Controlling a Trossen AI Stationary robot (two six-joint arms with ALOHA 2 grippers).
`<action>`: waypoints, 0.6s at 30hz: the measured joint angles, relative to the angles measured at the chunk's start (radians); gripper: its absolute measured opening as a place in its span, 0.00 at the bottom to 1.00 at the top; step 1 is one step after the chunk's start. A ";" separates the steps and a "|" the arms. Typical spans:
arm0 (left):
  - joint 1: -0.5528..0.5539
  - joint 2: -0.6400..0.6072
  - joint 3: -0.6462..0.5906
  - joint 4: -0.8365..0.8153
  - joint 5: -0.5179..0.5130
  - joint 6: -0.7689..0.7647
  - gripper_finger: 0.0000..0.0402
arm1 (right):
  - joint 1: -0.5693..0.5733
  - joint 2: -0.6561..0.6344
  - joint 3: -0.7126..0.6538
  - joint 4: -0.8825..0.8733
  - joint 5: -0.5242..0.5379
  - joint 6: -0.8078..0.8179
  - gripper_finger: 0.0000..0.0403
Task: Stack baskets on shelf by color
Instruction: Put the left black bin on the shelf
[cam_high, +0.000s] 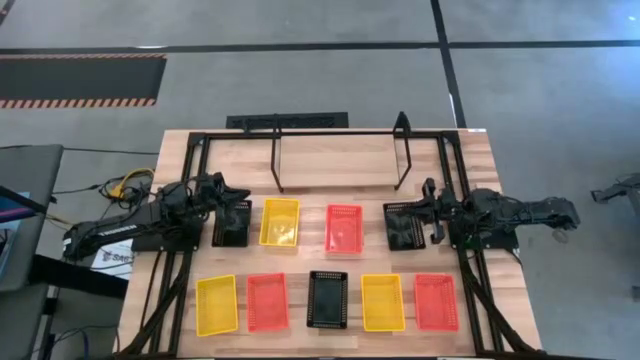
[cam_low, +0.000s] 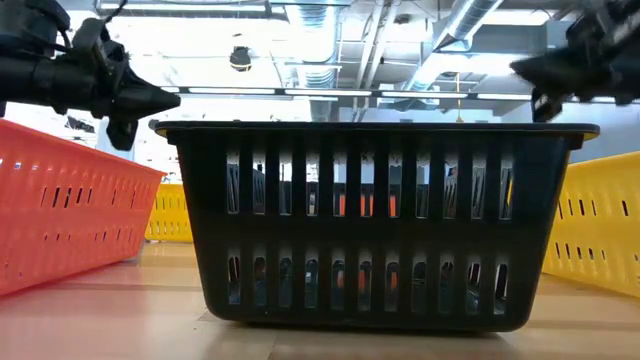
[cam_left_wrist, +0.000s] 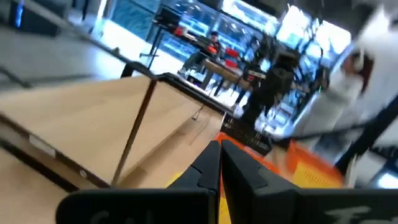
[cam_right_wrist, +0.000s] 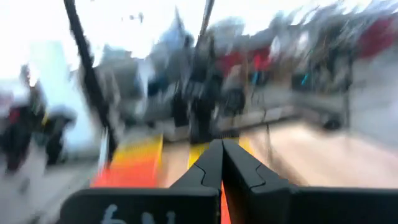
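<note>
The wooden tabletop (cam_high: 330, 160) carries the shelf (cam_high: 340, 150) at its far side — a wooden board on a thin black rod frame, nothing on it. Nine baskets lie flat below it: a near row of yellow, red, black basket (cam_high: 327, 300), yellow, red, and a middle row of black, yellow basket (cam_high: 280, 221), red basket (cam_high: 344, 228), black. The left gripper (cam_high: 238, 193) hovers over the left black basket (cam_high: 232, 222), the right gripper (cam_high: 424, 192) over the right black basket (cam_high: 405, 225) — both with jaws pressed together, holding nothing.
</note>
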 joint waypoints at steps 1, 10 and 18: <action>0.000 0.000 0.000 0.014 -0.001 -0.045 0.00 | 0.000 0.000 0.000 0.054 0.036 0.003 0.07; 0.000 0.000 0.000 0.394 -0.020 -0.029 0.00 | 0.000 0.000 0.000 0.516 0.138 -0.202 0.03; -0.013 0.013 0.153 0.544 -0.007 0.077 0.03 | 0.000 0.092 0.186 0.478 0.069 -0.052 0.12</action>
